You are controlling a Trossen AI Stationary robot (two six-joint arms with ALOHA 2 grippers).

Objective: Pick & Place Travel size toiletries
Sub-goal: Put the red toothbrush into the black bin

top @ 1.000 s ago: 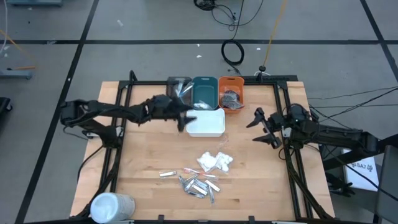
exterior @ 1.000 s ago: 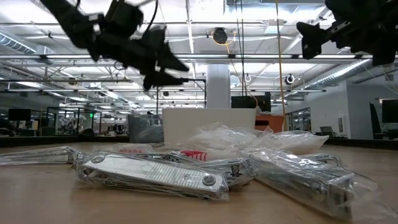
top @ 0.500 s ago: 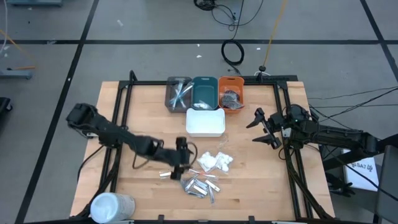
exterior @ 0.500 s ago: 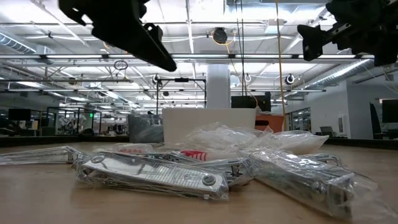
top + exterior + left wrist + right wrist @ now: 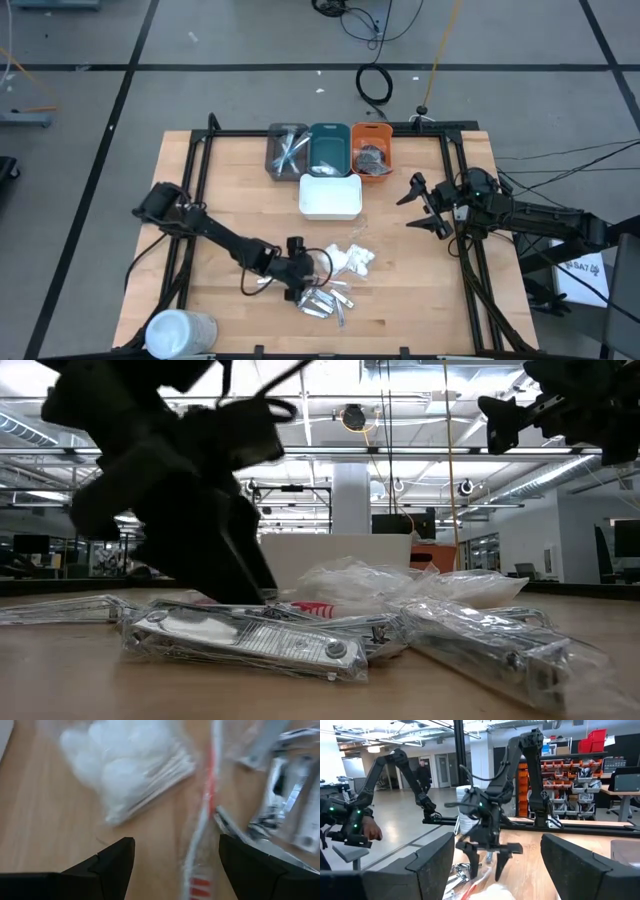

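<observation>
Four small trays sit at the table's far side: a white tray [image 5: 331, 197] looking empty, a grey tray [image 5: 287, 151] with wrapped sticks, a teal tray [image 5: 329, 148], and an orange tray [image 5: 372, 155] holding dark discs. The left gripper [image 5: 304, 279], fingers spread and holding nothing, hangs low over the loose travel size toiletries [image 5: 333, 275] near the table's front; it should settle squarely astride one red-tipped stick [image 5: 200, 832] so neighbouring wrappers stay out. The right gripper [image 5: 424, 204] waits, fingers spread, above the right edge.

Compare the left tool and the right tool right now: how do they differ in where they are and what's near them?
The left tool is down low over the pile of toiletries in mid-table; the right tool waits at the table's right side, away from any item. In the low view the left tool reaches table level, while the right tool hangs high. Both stand open and hold nothing.
</observation>
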